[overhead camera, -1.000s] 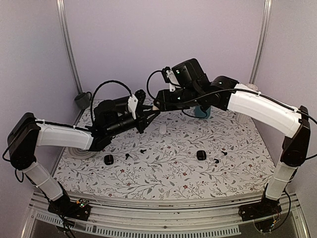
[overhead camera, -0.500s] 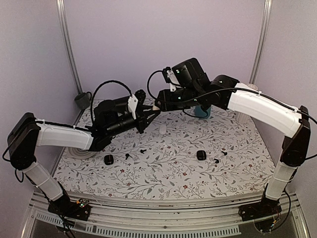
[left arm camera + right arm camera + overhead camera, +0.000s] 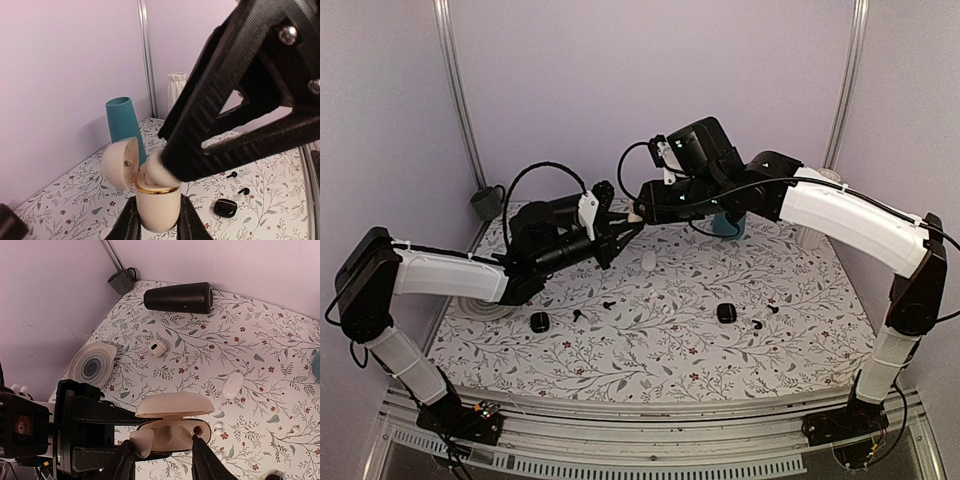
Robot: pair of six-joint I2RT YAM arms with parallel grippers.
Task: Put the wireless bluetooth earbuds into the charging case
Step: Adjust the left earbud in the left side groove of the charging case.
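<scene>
Left gripper [image 3: 154, 224]: clamped on open charging case [image 3: 156, 205]. Right gripper [image 3: 162, 456]: pinching white earbud [image 3: 141, 439] at socket. Advice: align stem, press gently, case steady.

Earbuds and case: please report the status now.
Left gripper shut on cream charging case, lid open. Right gripper pressing white earbud into case. Nothing in the way.
</scene>
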